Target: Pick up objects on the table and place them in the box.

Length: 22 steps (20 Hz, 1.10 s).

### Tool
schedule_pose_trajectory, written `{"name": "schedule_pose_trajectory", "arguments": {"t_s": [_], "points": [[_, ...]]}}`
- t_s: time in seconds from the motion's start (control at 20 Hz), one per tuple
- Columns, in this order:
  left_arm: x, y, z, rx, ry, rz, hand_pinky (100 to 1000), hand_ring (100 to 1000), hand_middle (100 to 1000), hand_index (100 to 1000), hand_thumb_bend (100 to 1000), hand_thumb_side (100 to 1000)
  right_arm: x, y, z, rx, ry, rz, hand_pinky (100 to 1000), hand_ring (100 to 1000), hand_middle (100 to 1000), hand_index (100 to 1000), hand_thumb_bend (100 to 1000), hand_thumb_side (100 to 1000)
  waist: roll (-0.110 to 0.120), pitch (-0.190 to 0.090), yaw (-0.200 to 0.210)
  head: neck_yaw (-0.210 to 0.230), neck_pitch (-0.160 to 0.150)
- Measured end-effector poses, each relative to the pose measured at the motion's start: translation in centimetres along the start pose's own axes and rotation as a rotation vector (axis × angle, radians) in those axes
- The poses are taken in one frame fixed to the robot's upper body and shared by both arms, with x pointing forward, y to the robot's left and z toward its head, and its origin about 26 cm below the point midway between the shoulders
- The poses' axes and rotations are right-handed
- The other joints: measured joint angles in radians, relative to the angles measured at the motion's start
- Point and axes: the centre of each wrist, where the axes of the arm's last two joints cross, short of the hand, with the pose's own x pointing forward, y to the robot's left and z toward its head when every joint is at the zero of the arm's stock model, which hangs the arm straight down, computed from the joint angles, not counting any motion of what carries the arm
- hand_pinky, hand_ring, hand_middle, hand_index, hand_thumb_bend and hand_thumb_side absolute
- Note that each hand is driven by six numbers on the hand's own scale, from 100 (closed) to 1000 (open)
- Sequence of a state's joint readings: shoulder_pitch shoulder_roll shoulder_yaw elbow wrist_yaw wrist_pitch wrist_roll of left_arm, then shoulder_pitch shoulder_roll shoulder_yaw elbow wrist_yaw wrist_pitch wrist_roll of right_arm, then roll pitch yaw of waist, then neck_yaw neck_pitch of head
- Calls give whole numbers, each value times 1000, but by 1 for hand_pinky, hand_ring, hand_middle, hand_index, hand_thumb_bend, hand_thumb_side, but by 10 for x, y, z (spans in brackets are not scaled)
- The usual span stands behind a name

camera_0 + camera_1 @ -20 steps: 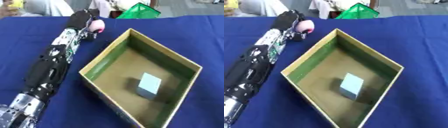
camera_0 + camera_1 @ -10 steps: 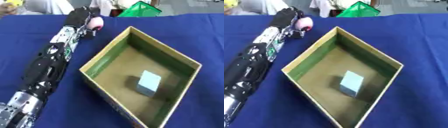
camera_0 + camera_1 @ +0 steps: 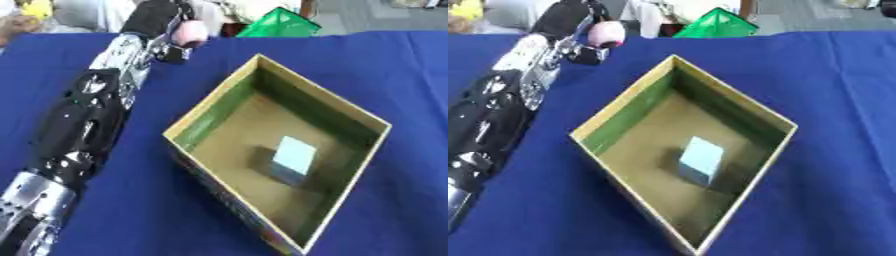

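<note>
My left hand (image 3: 162, 20) is at the far left of the bench (image 3: 411, 75), at the end of my arm, which runs from the near left corner diagonally up to the far edge. Its fingers are curled round a small pink rounded object (image 3: 189, 34); the object shows on the right side of the hand, partly covered by the dark fingers. The object is held clear above the blue cloth. My right hand shows in neither view.

Right of the hand and nearer to me stands the box (image 3: 627, 107), open at the top and set corner-on, so it reads as a diamond. Rim is yellowish, outer walls dark with a colourful print, inner walls green, floor brown. The hand is outside it, beyond its far left wall.

Inside the box, on the floor toward the near right, lies one pale blue block (image 3: 701, 159), clear of the walls.

Past the box, at the far edge of the bench, sits a bright green angular thing (image 3: 280, 24), just right of the hand. Its shape beyond that is unclear.
</note>
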<state>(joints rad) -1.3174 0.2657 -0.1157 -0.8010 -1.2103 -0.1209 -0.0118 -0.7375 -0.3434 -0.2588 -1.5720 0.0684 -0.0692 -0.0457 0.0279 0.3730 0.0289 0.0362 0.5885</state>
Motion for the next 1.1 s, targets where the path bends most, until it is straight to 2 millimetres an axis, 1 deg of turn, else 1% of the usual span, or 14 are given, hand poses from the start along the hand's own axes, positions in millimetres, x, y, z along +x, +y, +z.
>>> {"name": "schedule_pose_trajectory", "arguments": {"t_s": [0.25, 0.4, 0.45, 0.6, 0.7, 0.9, 1.1], "points": [[22, 12, -1, 11, -141, -3, 343, 471, 528, 689, 236, 100, 1, 3, 6, -11, 5, 0, 767, 902, 572, 825, 631, 1000, 1, -36, 22, -39, 37], [45, 15, -1, 8, -247, 7, 346, 477, 534, 690, 237, 100, 3, 4, 9, -23, 3, 0, 767, 901, 575, 826, 630, 1000, 0, -60, 33, -78, 64], [52, 17, 0, 7, -283, 9, 345, 474, 531, 689, 224, 100, 4, 3, 10, -30, 3, 0, 768, 900, 576, 826, 629, 1000, -2, -64, 35, -93, 74], [76, 17, 6, 3, -379, 32, 343, 469, 524, 687, 198, 100, 5, 1, 12, -48, 1, 8, 768, 900, 577, 826, 628, 1000, -8, -75, 43, -135, 98], [91, 18, 12, 5, -431, 57, 344, 471, 527, 686, 200, 100, 6, -1, 12, -62, 0, 16, 768, 900, 579, 827, 629, 1000, -12, -82, 47, -155, 109], [115, 14, 26, -9, -511, 82, 347, 474, 530, 687, 195, 100, 6, -5, 14, -90, 5, 31, 768, 899, 579, 826, 630, 1000, -14, -86, 72, -178, 122], [130, 9, 40, -18, -565, 94, 346, 471, 527, 686, 174, 100, 6, -9, 17, -112, 11, 44, 767, 899, 578, 825, 632, 1000, -14, -87, 101, -191, 127]]}}
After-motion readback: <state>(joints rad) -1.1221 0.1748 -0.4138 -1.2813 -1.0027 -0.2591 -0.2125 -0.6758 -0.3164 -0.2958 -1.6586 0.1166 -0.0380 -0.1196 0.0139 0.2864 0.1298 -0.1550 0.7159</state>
